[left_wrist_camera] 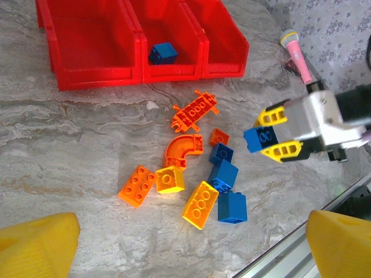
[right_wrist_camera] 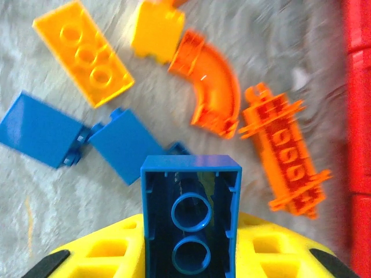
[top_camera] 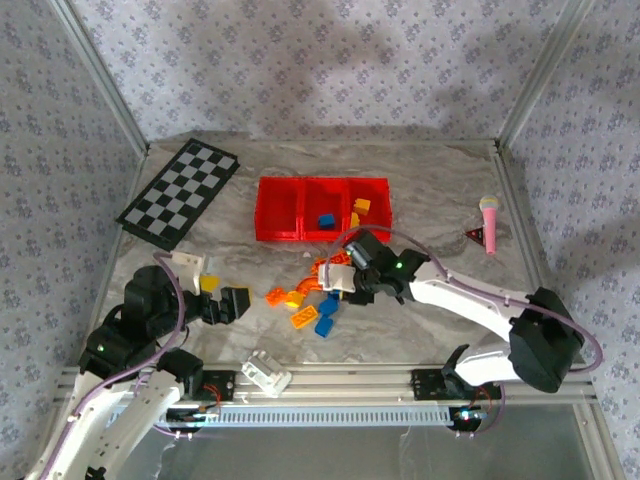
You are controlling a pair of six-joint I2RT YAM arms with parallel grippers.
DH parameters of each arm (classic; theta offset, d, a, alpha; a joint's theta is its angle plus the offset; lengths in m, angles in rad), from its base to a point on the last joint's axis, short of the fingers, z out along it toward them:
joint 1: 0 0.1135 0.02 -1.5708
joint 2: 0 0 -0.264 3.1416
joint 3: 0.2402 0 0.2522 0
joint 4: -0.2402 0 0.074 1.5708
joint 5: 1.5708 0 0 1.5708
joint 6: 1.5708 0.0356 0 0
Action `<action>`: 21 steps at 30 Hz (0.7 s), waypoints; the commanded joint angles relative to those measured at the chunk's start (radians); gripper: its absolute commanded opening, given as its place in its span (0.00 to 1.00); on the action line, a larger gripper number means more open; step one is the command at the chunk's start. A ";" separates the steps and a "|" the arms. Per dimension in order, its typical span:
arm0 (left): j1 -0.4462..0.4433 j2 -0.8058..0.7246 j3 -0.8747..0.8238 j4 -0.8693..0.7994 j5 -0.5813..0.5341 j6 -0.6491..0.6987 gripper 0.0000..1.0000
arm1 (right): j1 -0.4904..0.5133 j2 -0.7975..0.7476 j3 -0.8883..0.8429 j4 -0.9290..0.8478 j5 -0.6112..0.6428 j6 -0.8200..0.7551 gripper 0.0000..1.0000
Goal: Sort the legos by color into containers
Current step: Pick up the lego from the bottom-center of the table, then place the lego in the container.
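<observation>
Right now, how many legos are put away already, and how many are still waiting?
Done: one blue brick sits in the middle compartment of the red bins, and yellow bricks lie in the right one. In hand: the right gripper is shut on a second blue brick. Left: about nine orange, blue and yellow loose bricks on the table.

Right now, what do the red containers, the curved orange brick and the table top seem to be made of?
Red containers: glossy moulded plastic, judging by the shiny walls. Curved orange brick: smooth hard plastic, likely. Table top: marble-patterned surface; stone or printed sheet, unclear.
</observation>
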 commanded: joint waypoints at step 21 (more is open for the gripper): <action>-0.006 -0.048 -0.013 0.019 -0.031 -0.001 1.00 | -0.166 0.841 1.197 -0.463 0.213 0.872 0.04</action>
